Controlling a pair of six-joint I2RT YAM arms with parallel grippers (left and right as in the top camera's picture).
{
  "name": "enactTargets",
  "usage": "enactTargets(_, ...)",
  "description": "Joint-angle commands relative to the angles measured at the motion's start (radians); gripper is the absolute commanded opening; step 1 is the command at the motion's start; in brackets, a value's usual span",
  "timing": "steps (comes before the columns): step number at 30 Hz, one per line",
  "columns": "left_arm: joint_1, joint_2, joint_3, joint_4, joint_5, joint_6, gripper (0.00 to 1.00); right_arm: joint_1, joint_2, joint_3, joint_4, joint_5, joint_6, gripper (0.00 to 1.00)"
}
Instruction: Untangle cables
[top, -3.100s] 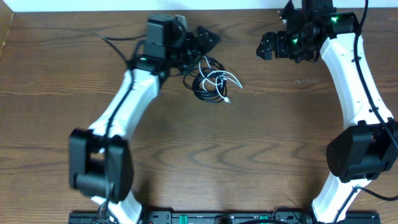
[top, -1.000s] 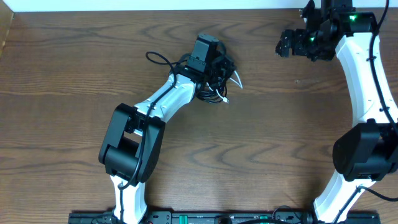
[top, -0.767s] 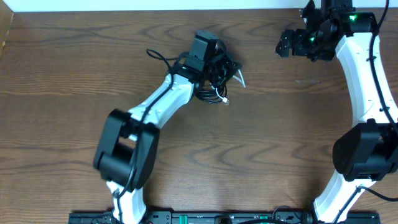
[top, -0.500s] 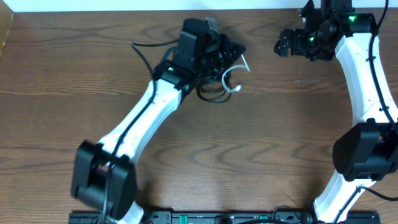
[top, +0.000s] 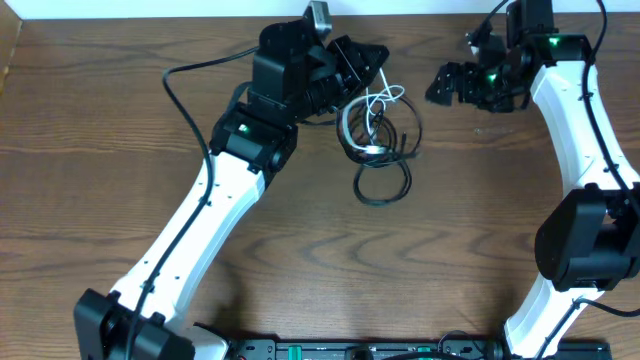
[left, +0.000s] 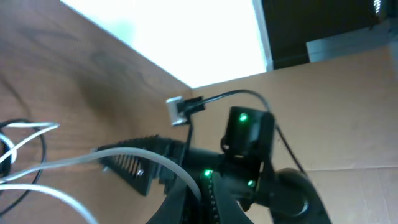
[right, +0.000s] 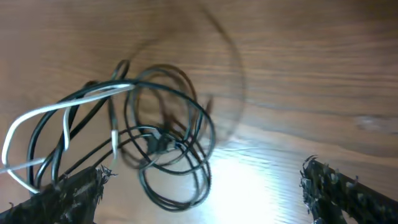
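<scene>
Tangled cables (top: 380, 150), one white among black loops, hang from the left gripper above the wooden table (top: 300, 260). The left gripper (top: 368, 62) is clamped shut above them, apparently pinching a strand, though blur hides which. The right gripper (top: 447, 84) hovers nearby, jaws spread wide.

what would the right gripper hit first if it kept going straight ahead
Probably the cable tangle, which lies straight ahead of the open right gripper in its wrist view; depth is unclear, so it might pass over the loops.
</scene>
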Motion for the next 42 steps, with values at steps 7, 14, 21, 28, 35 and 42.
enactTargets(7,0.039,-0.032,0.159,0.057,-0.05,0.035,0.07,0.085,0.002,-0.013,0.042,-0.193,0.041,0.99)
enactTargets(14,0.046,-0.032,0.212,0.05,-0.05,0.032,0.07,0.087,0.002,-0.013,0.219,-0.55,0.169,0.99)
enactTargets(21,0.046,-0.029,0.212,-0.016,-0.058,0.032,0.07,0.136,0.002,-0.013,0.336,-0.632,0.252,0.99)
enactTargets(28,0.043,-0.029,0.212,-0.022,-0.056,0.024,0.07,0.22,0.002,-0.013,0.31,-0.408,0.253,0.94)
enactTargets(35,0.037,-0.029,0.212,-0.028,-0.045,0.024,0.07,0.261,0.002,-0.013,0.369,-0.257,0.317,0.63)
enactTargets(42,0.037,-0.029,0.212,-0.046,-0.045,0.024,0.07,0.259,0.002,-0.014,0.3,0.025,0.327,0.11)
